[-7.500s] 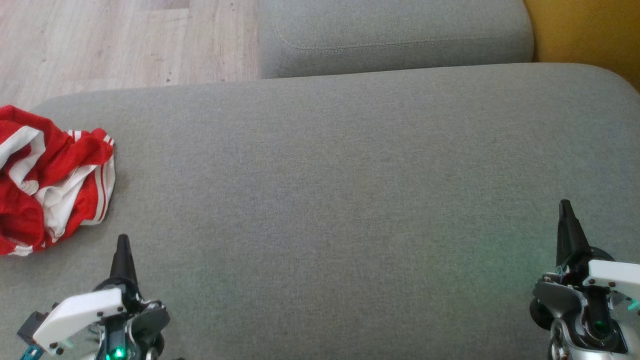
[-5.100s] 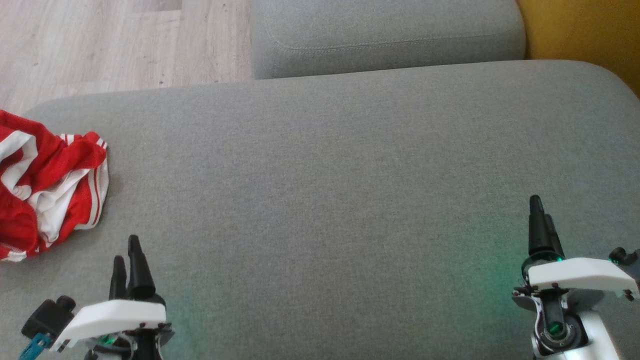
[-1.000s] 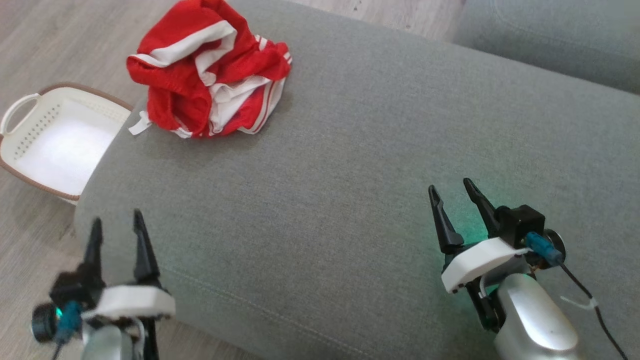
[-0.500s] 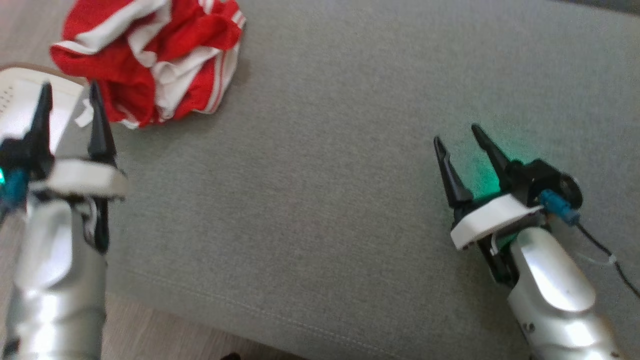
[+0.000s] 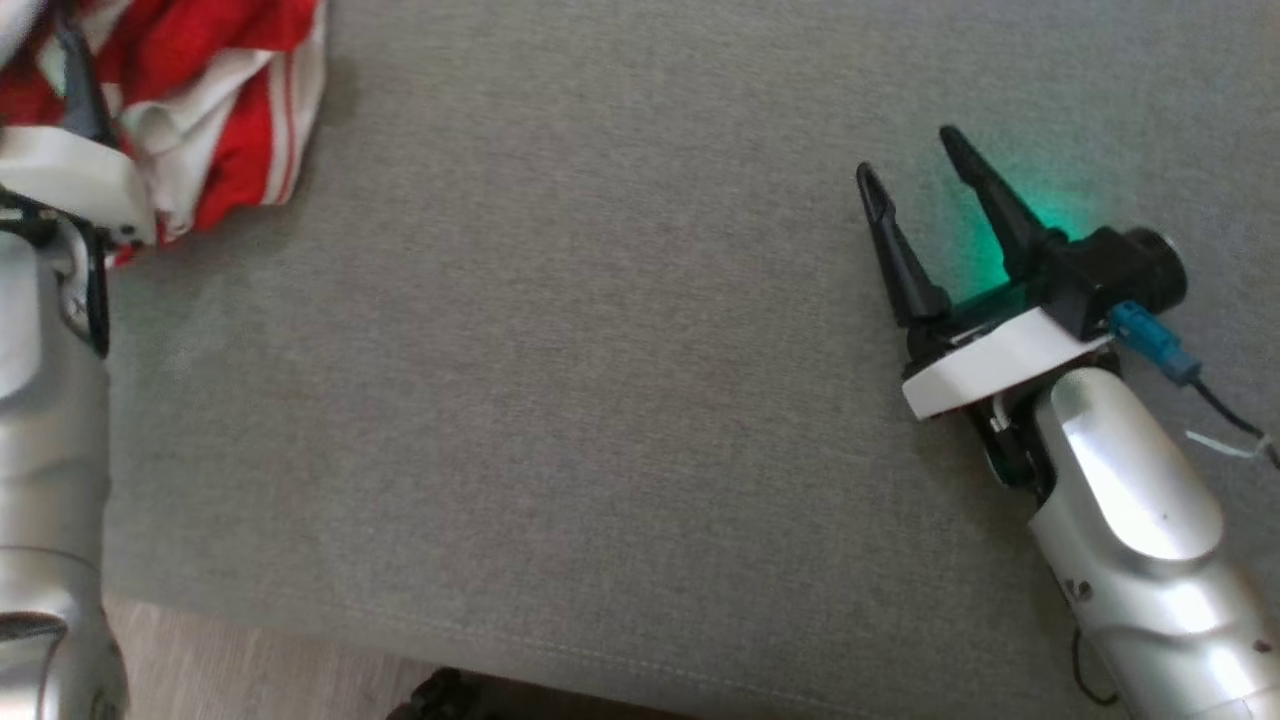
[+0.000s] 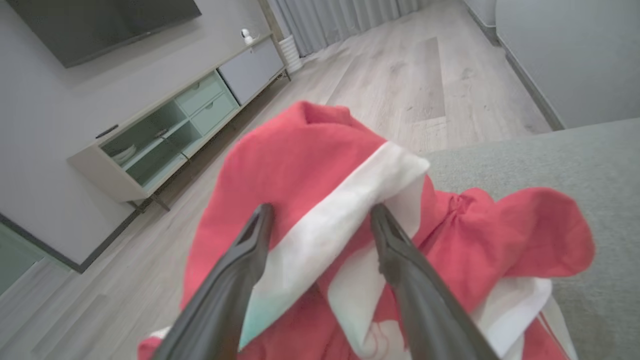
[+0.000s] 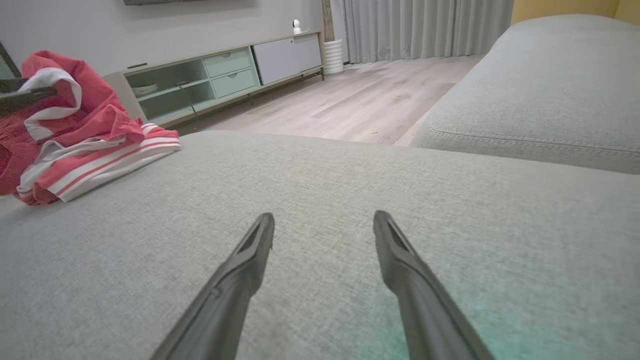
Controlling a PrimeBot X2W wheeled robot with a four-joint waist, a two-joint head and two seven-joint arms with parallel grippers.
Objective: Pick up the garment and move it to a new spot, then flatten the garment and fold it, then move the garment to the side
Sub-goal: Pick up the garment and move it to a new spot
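On the grey sofa cushion (image 5: pixel 600 400), the left gripper (image 6: pixel 321 210) has its fingers spread astride the crumpled red-and-white garment (image 6: pixel 300 150), so the pickup looks underway and closing them comes next; the right gripper (image 5: pixel 908 152) hangs open, well apart.

Right hand (image 7: pixel 324 216), fingers spread, points across the grey cushion (image 7: pixel 300 170) bearing a crumpled garment (image 7: pixel 90 125).

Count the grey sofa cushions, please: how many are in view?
2. The wide cushion lies under the right gripper and carries the garment at its left end; the second cushion sits beyond it, to the right. Others may be hidden.
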